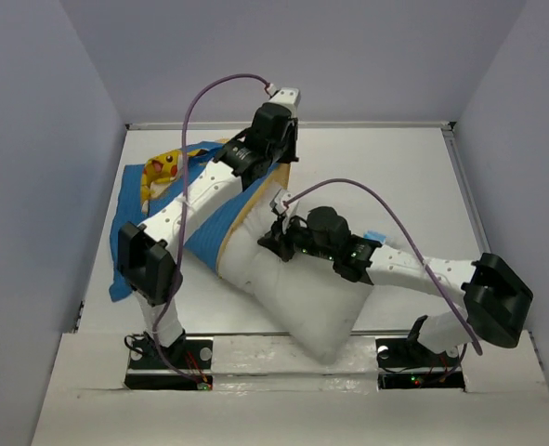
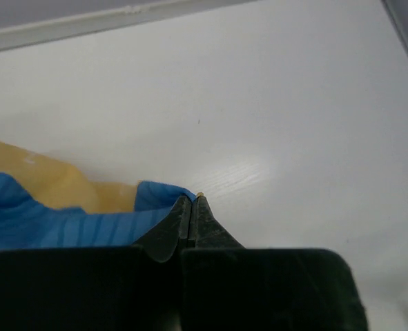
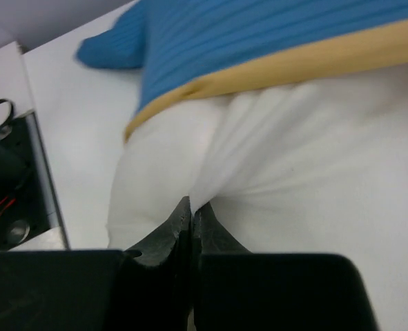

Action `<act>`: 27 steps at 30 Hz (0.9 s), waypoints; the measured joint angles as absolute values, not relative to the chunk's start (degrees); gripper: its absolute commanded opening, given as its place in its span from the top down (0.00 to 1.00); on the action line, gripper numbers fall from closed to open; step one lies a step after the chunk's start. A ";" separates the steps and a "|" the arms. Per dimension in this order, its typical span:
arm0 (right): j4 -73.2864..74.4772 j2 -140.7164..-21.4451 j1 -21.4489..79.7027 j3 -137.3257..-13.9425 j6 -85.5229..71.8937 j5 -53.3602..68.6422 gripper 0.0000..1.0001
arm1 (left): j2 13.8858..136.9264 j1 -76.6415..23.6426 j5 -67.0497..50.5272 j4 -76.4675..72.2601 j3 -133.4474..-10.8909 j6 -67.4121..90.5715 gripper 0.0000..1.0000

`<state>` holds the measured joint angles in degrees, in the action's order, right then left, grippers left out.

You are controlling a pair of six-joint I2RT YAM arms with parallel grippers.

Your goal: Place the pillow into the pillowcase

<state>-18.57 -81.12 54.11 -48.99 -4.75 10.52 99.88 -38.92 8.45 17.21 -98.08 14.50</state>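
On the table, pillowcase half-hides the pillow.

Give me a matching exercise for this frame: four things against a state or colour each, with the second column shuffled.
1 pillow
2 pillowcase
3 left tool
4 right tool

A shut on a blue fabric corner
B shut on a fold of white fabric
C white, near end bare
D blue with a mustard-yellow edge, over the far end of the white cushion

Pairs: 1-C, 2-D, 3-A, 4-B
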 measured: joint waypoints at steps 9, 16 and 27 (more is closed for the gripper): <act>-18.02 -76.38 60.07 -48.90 -2.17 9.93 1.00 | 127.11 -39.72 0.45 36.95 -144.27 17.26 1.00; -16.29 -68.40 54.08 -42.85 -3.70 5.30 1.00 | 134.30 -47.05 -1.76 44.36 -153.21 18.11 0.31; -19.84 -67.18 35.66 -38.39 -10.13 4.78 1.00 | 127.52 -47.31 12.32 48.45 -154.47 12.53 0.05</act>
<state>-19.84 -67.18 35.66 -38.39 -10.13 4.78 127.52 -47.31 12.32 48.45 -154.47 12.53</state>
